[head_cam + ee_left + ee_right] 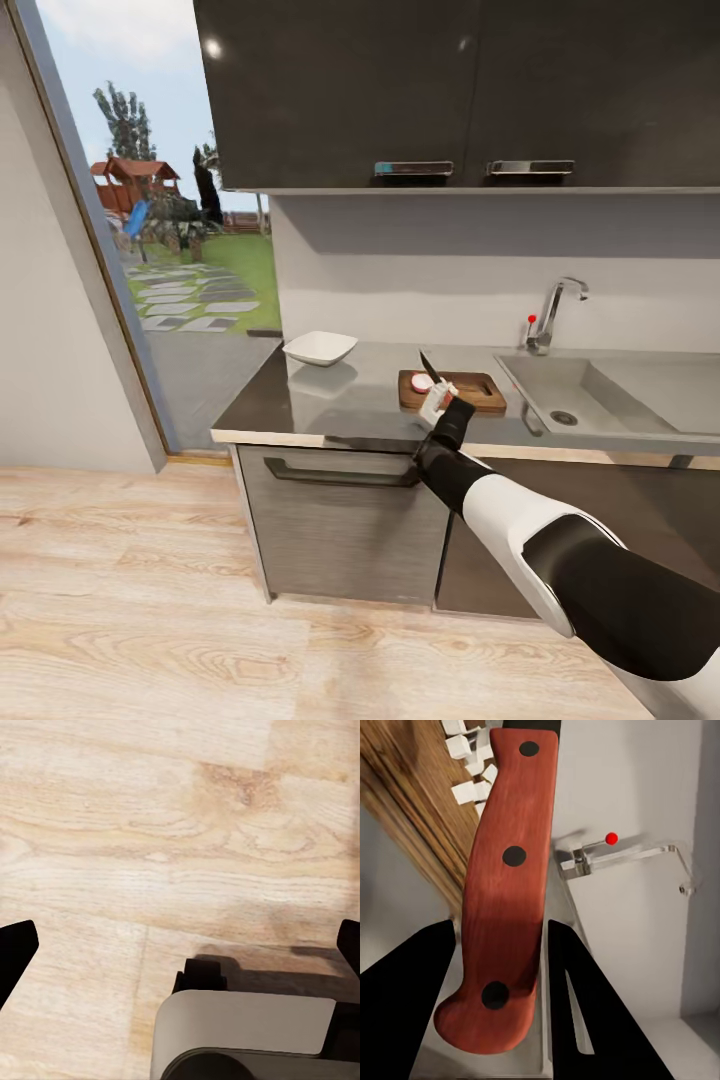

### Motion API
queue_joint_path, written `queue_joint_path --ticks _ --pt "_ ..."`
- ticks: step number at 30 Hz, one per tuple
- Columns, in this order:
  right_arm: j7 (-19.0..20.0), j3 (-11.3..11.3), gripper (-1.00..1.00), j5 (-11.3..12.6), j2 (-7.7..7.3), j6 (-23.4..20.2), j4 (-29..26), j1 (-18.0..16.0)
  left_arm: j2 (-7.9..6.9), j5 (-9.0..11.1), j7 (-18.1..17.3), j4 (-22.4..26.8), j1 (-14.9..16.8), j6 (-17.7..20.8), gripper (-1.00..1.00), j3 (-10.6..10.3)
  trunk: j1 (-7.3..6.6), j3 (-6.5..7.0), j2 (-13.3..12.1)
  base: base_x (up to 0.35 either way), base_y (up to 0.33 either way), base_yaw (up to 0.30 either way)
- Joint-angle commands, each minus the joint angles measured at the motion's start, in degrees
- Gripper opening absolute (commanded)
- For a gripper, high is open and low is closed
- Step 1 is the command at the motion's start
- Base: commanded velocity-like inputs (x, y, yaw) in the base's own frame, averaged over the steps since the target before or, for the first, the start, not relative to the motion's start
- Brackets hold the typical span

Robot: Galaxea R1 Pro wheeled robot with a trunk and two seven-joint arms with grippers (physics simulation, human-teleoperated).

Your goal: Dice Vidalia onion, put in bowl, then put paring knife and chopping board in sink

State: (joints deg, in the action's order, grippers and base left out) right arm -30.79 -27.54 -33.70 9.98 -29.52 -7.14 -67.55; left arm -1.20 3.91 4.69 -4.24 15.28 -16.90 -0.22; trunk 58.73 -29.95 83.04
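On the table [330,405] | sink [610,395] at 3 o'clock | chopping board [478,392] centre, diced Vidalia onion [465,765] on it | bowl [320,348] at 10 o'clock of board | right hand [436,400] clamps paring knife [502,892] over board | left hand [180,945] spread wide above floor [150,832]

A glossy dark-grey worktop [350,395] is seen beside a matt grey steel sink [620,390] with a polished chrome tap [552,310]. The knife [506,885] handle is shown as smooth reddish wood with dark rivets, and the board [470,392] as grained brown wood. The floor [150,832] is rendered in pale matt wood planks, the cabinets [450,90] in glossy dark finish.
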Motion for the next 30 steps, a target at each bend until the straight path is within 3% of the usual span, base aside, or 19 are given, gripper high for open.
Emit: queue_joint_path --ticks 1,21,30 --pt "0.03 -0.08 -1.00 -0.32 0.02 -0.37 0.08 -0.04 0.01 0.39 -0.06 -0.24 0.10 -0.42 1.00 -0.05 0.00 -0.06 0.03 0.000 0.000 0.000" --pt "-0.42 -0.14 -1.00 1.70 0.02 1.46 0.37 -0.04 0.06 0.39 -0.10 -0.24 0.10 -0.42 1.00 -0.13 0.00 0.66 0.03 0.007 0.000 0.000" --pt "-0.37 -0.06 -1.00 1.74 0.02 1.48 0.39 -0.04 0.14 0.39 -0.12 -0.24 0.10 -0.45 1.00 -0.13 0.00 0.67 0.03 0.109 0.161 -0.002"
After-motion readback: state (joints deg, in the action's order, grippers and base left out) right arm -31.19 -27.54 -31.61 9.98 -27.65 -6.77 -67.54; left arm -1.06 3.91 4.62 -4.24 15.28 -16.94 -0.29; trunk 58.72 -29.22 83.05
